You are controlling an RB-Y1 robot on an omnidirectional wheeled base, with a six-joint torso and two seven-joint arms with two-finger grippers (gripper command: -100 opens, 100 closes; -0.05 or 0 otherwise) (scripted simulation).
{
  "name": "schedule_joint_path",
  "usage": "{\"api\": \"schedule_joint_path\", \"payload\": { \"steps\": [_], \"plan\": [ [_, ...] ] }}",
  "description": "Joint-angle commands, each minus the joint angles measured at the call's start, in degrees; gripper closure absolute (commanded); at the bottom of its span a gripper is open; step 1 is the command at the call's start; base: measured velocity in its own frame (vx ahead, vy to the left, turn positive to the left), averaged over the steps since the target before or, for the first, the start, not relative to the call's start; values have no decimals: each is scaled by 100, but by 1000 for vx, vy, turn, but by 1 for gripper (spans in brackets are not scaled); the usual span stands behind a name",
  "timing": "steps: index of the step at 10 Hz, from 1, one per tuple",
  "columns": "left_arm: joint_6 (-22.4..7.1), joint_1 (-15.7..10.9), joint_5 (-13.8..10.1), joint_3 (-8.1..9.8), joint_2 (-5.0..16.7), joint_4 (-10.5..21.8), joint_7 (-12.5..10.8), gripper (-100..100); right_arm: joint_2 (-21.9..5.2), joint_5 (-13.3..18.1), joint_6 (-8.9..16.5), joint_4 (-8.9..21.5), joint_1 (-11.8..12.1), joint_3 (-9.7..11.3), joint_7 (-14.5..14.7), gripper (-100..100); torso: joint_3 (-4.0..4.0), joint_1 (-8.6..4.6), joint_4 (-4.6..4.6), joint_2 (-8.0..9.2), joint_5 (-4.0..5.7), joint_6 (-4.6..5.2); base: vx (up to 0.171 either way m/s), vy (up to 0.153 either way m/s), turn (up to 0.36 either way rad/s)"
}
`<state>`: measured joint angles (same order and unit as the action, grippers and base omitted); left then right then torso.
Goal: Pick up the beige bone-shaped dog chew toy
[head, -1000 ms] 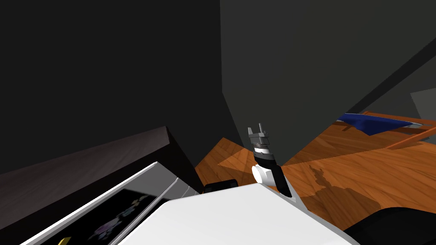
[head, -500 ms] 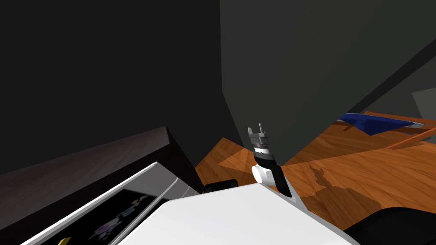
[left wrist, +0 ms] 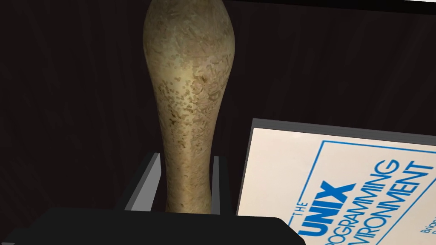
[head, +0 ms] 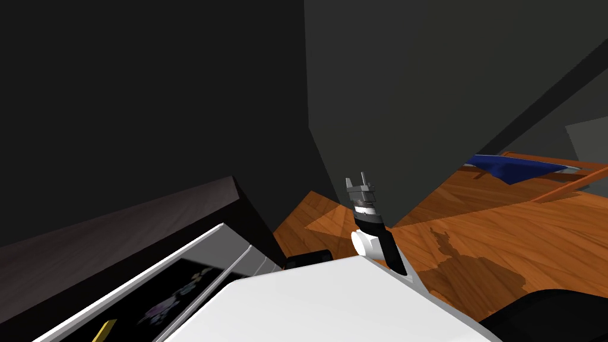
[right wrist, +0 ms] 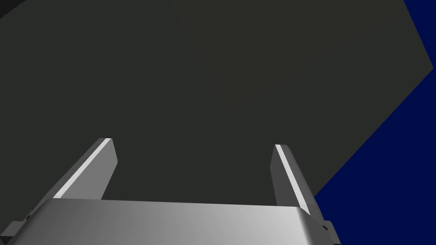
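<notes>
Straddling the bone toy point(left wrist: 189, 85) with the left end effector point(left wrist: 184, 158), fingers point(left wrist: 149, 178) on both sides of the narrow shaft with a gap still showing, close to one end. Beige, mottled, flaring to a rounded knob away from the fingers. Knob tip cut off at the frame edge, near end hidden behind the dark end-effector body. Can't tell whether resting on the dark surface point(left wrist: 64, 106) underneath or clear of it.

Just beside the toy, a pale book point(left wrist: 340, 191) with blue lettering, "THE UNIX PROGRAMMING ENVIRONMENT". Narrow dark gap between the two. Far side of the cover and the author line cropped.

Right end effector point(head: 356, 180) up ahead of the chest, pointed at a dark grey wall point(right wrist: 213, 85), fingers point(right wrist: 91, 170) spread wide with nothing between them.

Off to the right in the head view, wooden floor point(head: 504, 225) with something blue point(head: 513, 168) on it. Partly cropped, too far off to identify.
</notes>
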<state>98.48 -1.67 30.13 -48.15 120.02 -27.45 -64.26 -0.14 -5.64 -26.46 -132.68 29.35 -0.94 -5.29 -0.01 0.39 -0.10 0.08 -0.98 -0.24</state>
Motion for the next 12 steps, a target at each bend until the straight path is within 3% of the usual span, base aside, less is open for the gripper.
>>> {"api": "schedule_joint_path", "payload": {
  "steps": [1,3,4,5,8,9,10,11,12],
  "plan": [
    [116,127,286,286,-100,106,-65,100,0,0,0,0,0,0,0,0,0,0,0,0,0,0,-12,11,-8],
    [116,127,295,471,-100,106,-65,100,0,0,0,0,1,0,0,0,1,0,-1,1,-12,-13,3,-6,22],
    [109,-209,533,476,-68,-197,-351,100,0,0,0,0,1,0,0,0,0,-3,-1,0,-12,-11,-36,22,0],
    [109,-292,587,472,-68,-197,-388,100,0,0,0,0,0,0,0,0,2,1,-1,6,-20,-2,-47,28,-33],
    [95,-883,1074,484,-3,-757,-895,100,0,0,0,0,0,0,0,0,7,7,2,13,-23,-7,-56,37,-15],
    [95,-1128,1160,484,-3,-803,-1033,100,0,0,0,0,0,0,0,0,7,6,0,15,-29,-5,-47,32,-8],
    [95,-1128,1248,484,-3,-803,-1033,100,0,0,0,0,0,0,0,0,5,5,0,11,-30,-3,-16,10,-12],
    [88,-1356,1497,488,30,-1070,-1304,100,0,0,0,0,0,0,0,0,2,-1,-1,4,-28,-8,-29,24,-6],
    [88,-1537,1566,488,30,-1106,-1356,100,0,0,0,0,0,0,0,0,3,-1,-2,7,-26,-6,-42,26,-8]
  ]
}}
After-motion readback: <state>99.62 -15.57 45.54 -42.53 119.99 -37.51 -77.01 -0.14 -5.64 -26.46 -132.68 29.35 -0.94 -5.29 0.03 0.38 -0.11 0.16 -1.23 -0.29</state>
